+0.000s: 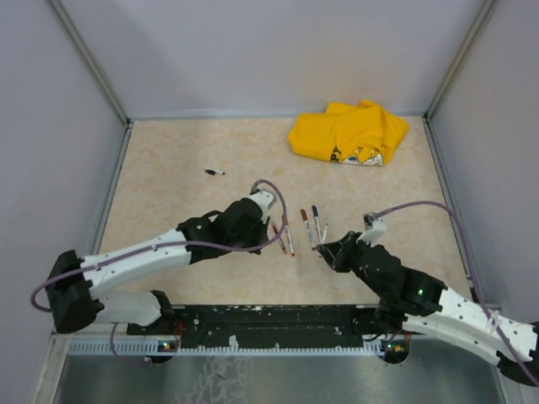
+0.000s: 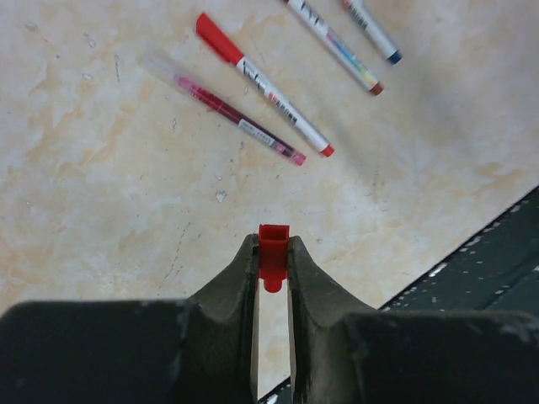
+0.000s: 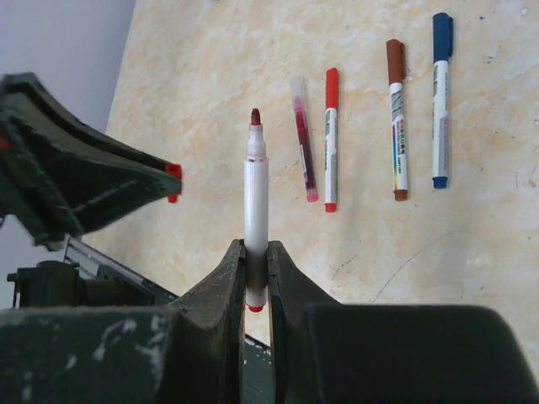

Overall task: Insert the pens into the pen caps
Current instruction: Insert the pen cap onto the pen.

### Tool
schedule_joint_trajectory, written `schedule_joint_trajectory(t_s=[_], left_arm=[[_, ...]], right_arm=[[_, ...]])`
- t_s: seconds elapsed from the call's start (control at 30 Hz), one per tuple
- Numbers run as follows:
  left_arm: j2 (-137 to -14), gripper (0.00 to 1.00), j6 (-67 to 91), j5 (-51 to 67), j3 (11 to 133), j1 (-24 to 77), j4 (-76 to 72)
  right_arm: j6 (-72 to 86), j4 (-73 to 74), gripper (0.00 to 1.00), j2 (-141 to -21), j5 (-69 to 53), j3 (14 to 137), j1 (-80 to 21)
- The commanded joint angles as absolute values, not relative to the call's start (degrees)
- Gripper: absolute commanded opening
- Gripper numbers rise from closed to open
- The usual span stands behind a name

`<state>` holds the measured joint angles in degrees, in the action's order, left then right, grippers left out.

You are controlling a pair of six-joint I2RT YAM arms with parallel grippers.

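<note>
Red plastic marks the moment: a short red cap (image 2: 274, 244) sits pinched between the closed fingers of the left gripper (image 2: 272, 265), its open end facing outward above the beige marbled table (image 1: 168, 194). The right gripper (image 3: 256, 261) is clamped on a white-barrelled pen (image 3: 256, 185) near its red rear end, the bare dark-red tip pointing away from the wrist. In the right wrist view the cap is to the left of that tip, near it but clearly apart.

Four more pens lie side by side on the table between the two arms: a clear pink pen (image 3: 303, 139), just beside it a red-capped pen (image 3: 331, 139), then a brown-capped pen (image 3: 397, 118) and a blue-capped pen (image 3: 440, 97). Their barrels carry printed labels, one with a rainbow strip, but the lettering is too small to read.

A crumpled yellow cloth (image 1: 349, 133) with a printed graphic and partly hidden letters rests at the far right. A small dark item (image 1: 215, 172) lies alone, well apart to the left.
</note>
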<state>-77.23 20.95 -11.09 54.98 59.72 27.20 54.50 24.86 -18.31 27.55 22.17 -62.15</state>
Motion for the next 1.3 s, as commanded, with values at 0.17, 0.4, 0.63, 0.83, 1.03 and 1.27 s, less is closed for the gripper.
schedule_joint_trajectory(t_s=[0.17, 0.4, 0.63, 0.83, 1.03, 1.27], left_arm=[[-51.6, 0.06, 28.0, -14.5, 41.2, 59.0, 6.2], [-39.6, 0.11, 32.0, -17.8, 38.5, 58.9, 3.2], [-37.1, 0.09, 35.8, -16.8, 38.3, 59.0, 2.6], [-35.7, 0.10, 37.7, -13.8, 36.3, 58.9, -2.7], [-34.5, 0.10, 39.8, -11.7, 34.5, 58.9, -5.6], [-34.5, 0.10, 41.6, -10.6, 33.2, 58.9, -7.6]], right_arm=[[44.6, 9.5, 0.00, -31.5, 17.1, 27.5, -62.5], [41.2, -4.6, 0.00, -48.8, 5.9, 32.3, -64.5], [36.0, -10.2, 0.00, -57.9, 8.0, 37.6, -71.8], [32.8, -11.2, 0.00, -57.6, 14.9, 39.0, -75.8], [31.8, -11.7, 0.00, -55.0, 16.1, 37.7, -75.9], [31.4, -13.0, 0.00, -53.6, 14.1, 36.4, -75.8]])
